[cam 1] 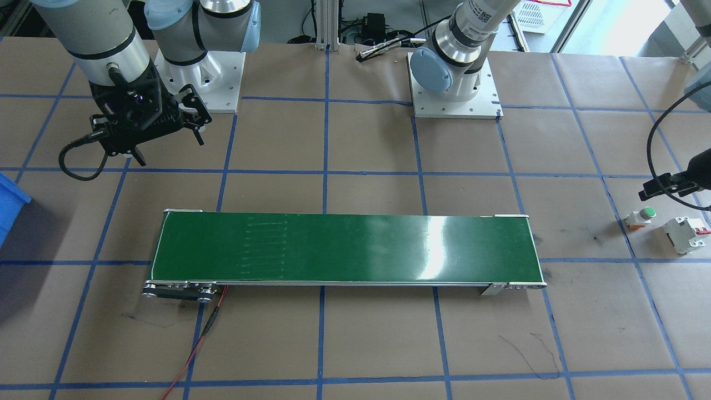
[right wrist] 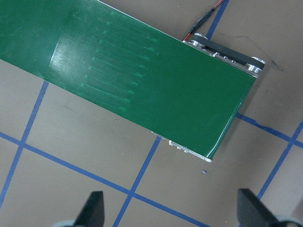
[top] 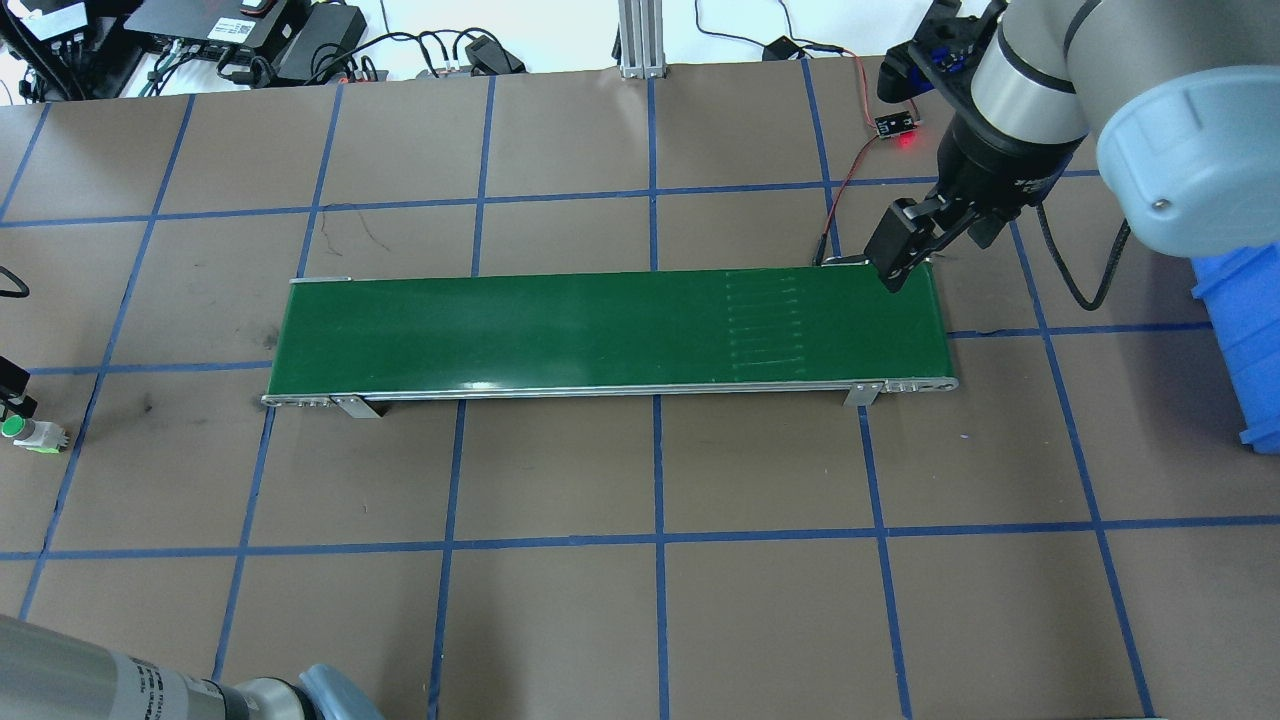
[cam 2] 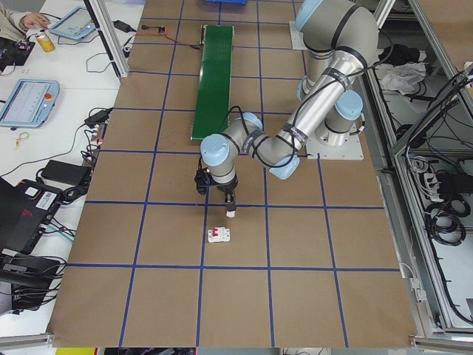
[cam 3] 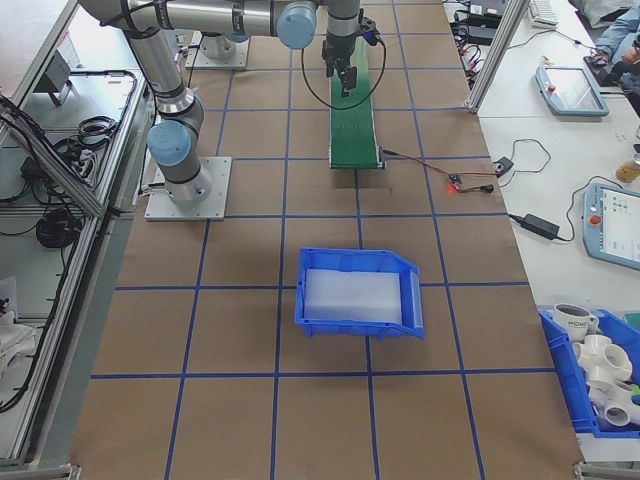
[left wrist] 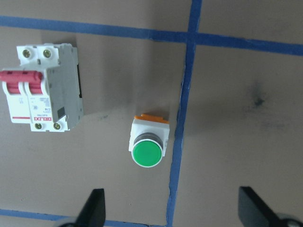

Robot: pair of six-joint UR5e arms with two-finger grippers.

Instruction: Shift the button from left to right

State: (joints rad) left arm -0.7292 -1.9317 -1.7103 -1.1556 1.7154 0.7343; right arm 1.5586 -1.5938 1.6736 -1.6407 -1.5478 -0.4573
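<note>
The button (left wrist: 148,139), with a green cap, white body and orange base, lies on the brown paper at the table's left end (cam 1: 640,218) (top: 25,430). My left gripper (left wrist: 173,208) hovers above it, open, with the button just ahead of the gap between the fingers and nothing held. In the front-facing view the left gripper (cam 1: 658,188) is at the right edge, just behind the button. My right gripper (right wrist: 170,208) is open and empty, hanging over the right end of the green conveyor belt (top: 600,325), where it also shows from overhead (top: 905,245).
A white circuit breaker (left wrist: 42,87) with red tabs lies beside the button (cam 1: 687,233). The conveyor belt (cam 1: 344,247) runs across the table's middle, with a red wire at its right end. A blue bin (cam 3: 355,295) stands at the table's right end.
</note>
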